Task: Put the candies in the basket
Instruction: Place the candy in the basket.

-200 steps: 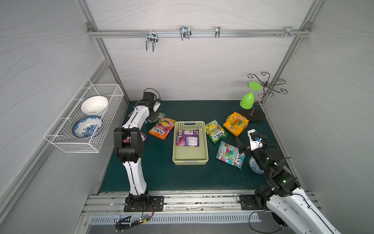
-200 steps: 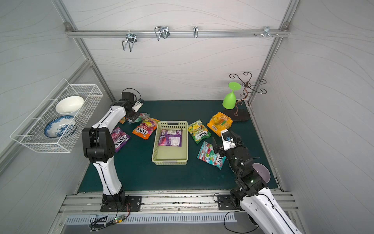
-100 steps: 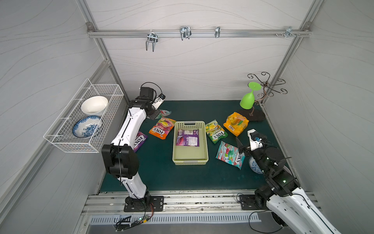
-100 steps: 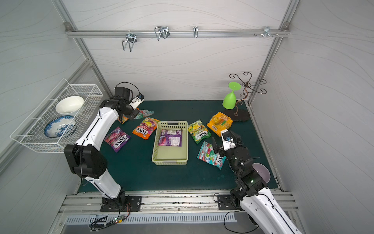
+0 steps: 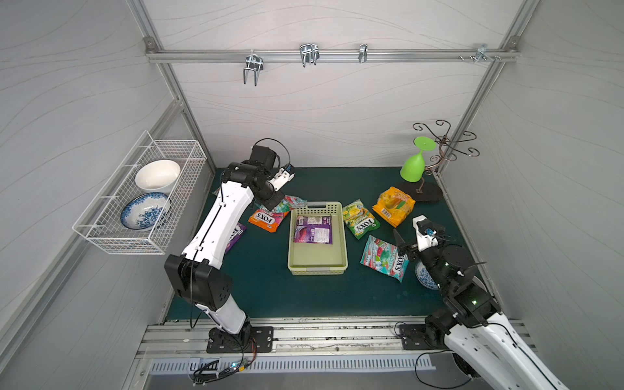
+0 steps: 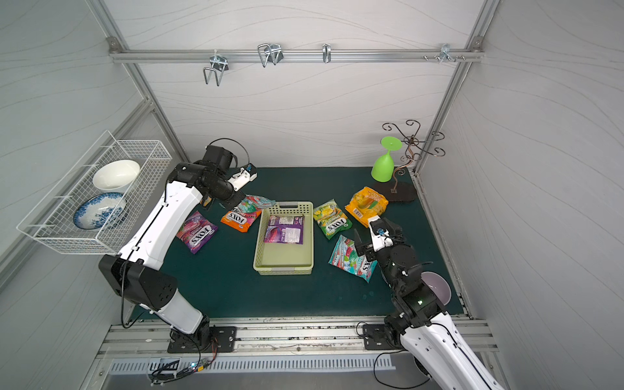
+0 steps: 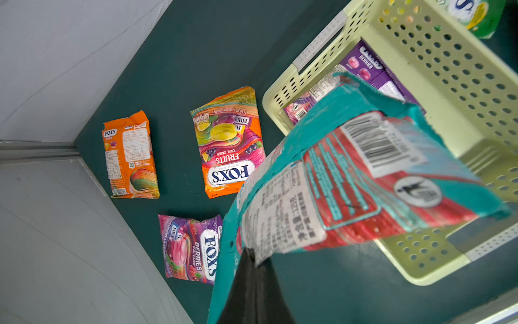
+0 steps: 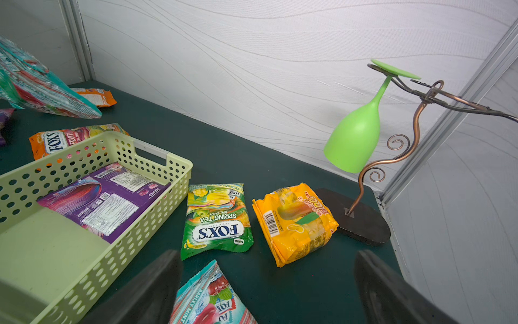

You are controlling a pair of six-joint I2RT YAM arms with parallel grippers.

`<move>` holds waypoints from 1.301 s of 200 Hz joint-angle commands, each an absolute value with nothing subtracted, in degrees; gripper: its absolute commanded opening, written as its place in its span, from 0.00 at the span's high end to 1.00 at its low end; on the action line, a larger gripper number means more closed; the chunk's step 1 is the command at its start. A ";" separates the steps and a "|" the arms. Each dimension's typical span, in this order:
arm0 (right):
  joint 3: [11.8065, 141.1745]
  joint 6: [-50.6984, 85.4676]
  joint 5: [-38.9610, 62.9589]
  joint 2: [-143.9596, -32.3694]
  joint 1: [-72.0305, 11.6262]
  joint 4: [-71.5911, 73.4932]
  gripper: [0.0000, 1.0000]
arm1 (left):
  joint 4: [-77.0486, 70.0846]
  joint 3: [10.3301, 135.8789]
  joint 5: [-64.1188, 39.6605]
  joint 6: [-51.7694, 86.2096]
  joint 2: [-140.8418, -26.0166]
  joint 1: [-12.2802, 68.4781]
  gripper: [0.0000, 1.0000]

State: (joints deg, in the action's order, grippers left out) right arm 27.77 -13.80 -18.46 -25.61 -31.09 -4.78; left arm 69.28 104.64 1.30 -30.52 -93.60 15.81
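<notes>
Left gripper (image 7: 250,256) holds a teal candy bag (image 7: 350,174) aloft beside the pale green basket (image 5: 317,269).
The left gripper is clenched on the bag's edge, by the basket's far left corner. A purple bag (image 5: 313,229) lies inside the basket. The right gripper (image 8: 266,255) hangs released above a teal mint bag (image 5: 383,258) on the desk (image 5: 270,287).

green bag (image 8: 217,218) FOX'S SPRING TEA, seemingly OVAL CANDY
</notes>
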 commanded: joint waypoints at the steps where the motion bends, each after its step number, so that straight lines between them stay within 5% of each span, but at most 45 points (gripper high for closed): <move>1: 27.60 -14.41 -18.04 -24.75 -30.80 -3.48 0.01 | 72.89 107.59 -2.50 -25.99 -91.16 18.30 1.00; 260: 27.53 -14.28 -17.68 -25.27 -30.76 -3.30 0.01 | 62.53 91.22 -1.24 -20.71 -91.97 33.86 1.00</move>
State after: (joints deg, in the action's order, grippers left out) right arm 27.77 -14.00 -18.02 -25.69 -31.09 -4.73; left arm 66.43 91.11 -1.80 -19.75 -91.24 32.49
